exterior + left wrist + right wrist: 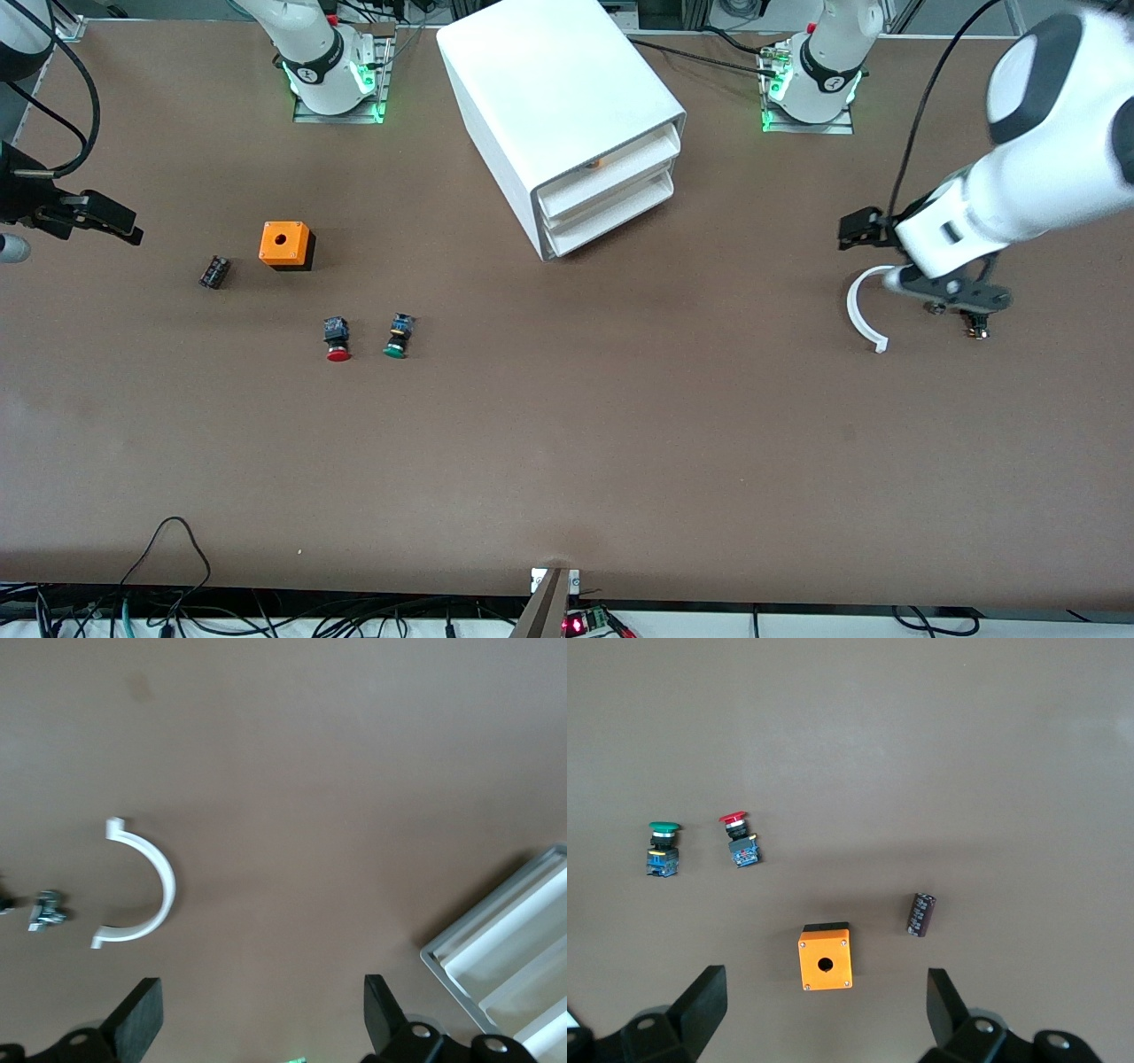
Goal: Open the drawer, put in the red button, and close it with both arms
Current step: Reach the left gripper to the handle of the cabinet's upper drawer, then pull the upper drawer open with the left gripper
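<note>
**Both tools spread and empty; red button on the surface, drawer shut**

Front view: You have the big white box-shaped plastic cabinet [567, 115] standing near the edge of the brown surface [620, 443] where the arm bases are, between the two bases. Its lowest wide shallow white drawer [611, 218] sits pushed in, like the two above it. The small push-button with the round glossy red cap and black body [337, 339] lies toward the right arm's end, just beside the same kind of switch with a green cap [398, 337]. The orange cube with a hole in its top [286, 245] stands farther from the camera than both, and a small dark cylinder [214, 271] lies beside the cube, closer to the right arm's end. Your right tool [106, 220] hangs over that end edge. Your left tool [961, 306] hangs over the left arm's end, above a white curved plastic clip [858, 310].

Left wrist view: Your left tool [261, 1014] has its black fingers [142, 1014] spread wide, nothing between them. Below lie the white clip [151, 895], a small metal part [46, 910] near it, and a corner of the cabinet [505, 948].

Right wrist view: Your right tool [824, 1014] is likewise spread and empty. It looks down on the orange cube [825, 957], the dark cylinder [921, 914], the red button [740, 840] and the green-capped switch [662, 846], all apart from one another.
</note>
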